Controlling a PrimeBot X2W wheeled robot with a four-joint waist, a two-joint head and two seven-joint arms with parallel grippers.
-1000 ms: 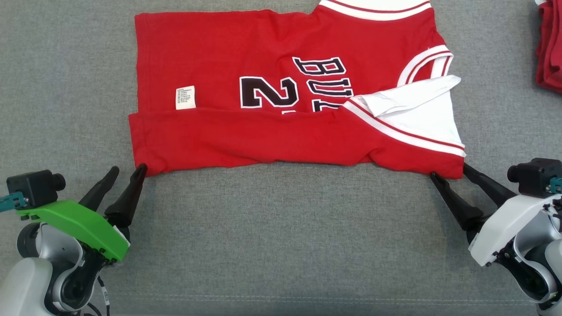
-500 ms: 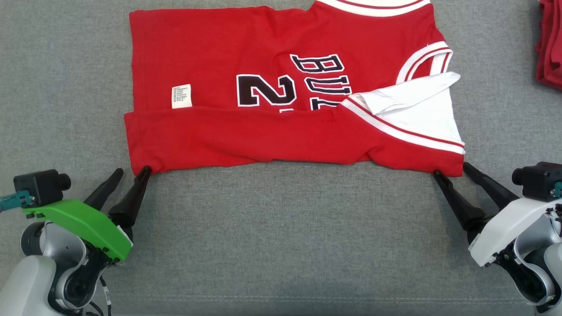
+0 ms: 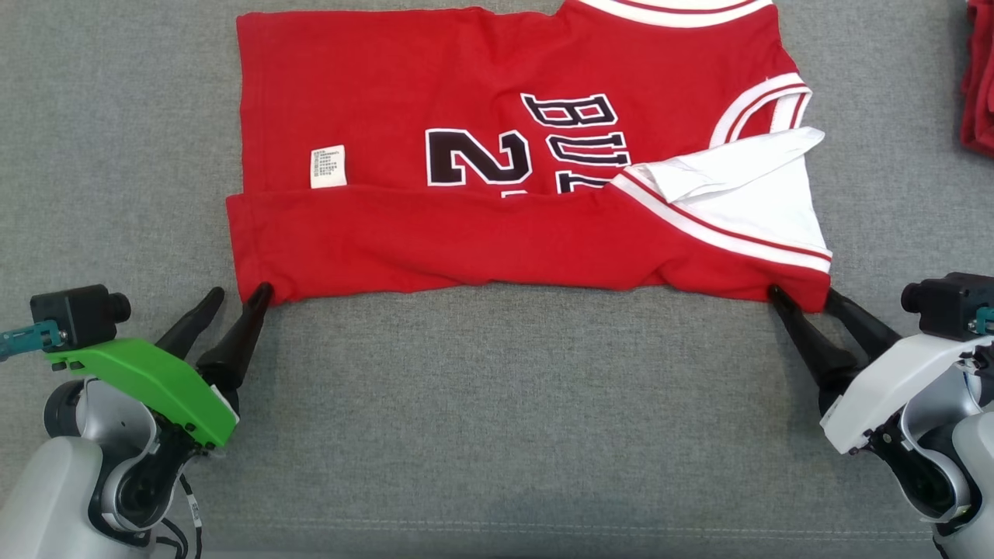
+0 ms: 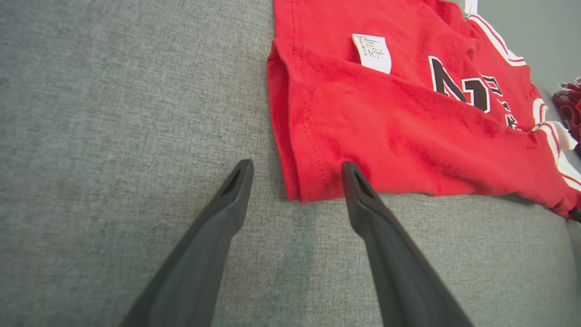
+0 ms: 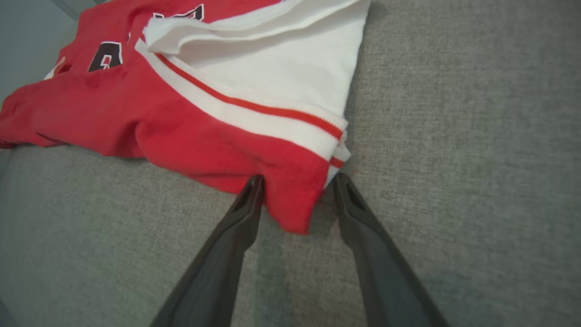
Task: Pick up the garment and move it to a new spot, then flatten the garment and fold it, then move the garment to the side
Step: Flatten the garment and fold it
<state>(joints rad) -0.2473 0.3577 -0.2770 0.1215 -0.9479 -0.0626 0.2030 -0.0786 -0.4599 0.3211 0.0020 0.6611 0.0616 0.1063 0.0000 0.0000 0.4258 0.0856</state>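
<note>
Head view: garment (image 3: 505, 147) lies on the grey cushion (image 3: 497, 404), long axis 9-to-3, near edge folded over. Left gripper (image 3: 240, 291) is at its 7 o'clock corner, right gripper (image 3: 804, 293) at 5; red pile (image 3: 980, 78) at 2 (out of the way).
Left wrist view: jaws spread, hem corner between tips, nothing gripped.
Right wrist view: jaws apart astride the corner, not pinching.

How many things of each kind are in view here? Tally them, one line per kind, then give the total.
Jerseys: 1, the red jersey, partly folded on the grey surface.
Other cloth: 1, a red cloth heap at the right edge; its pieces cannot be told apart.
Grippers: 2, the left gripper and the right gripper, one at each near corner of the jersey.
Total: 4
</note>
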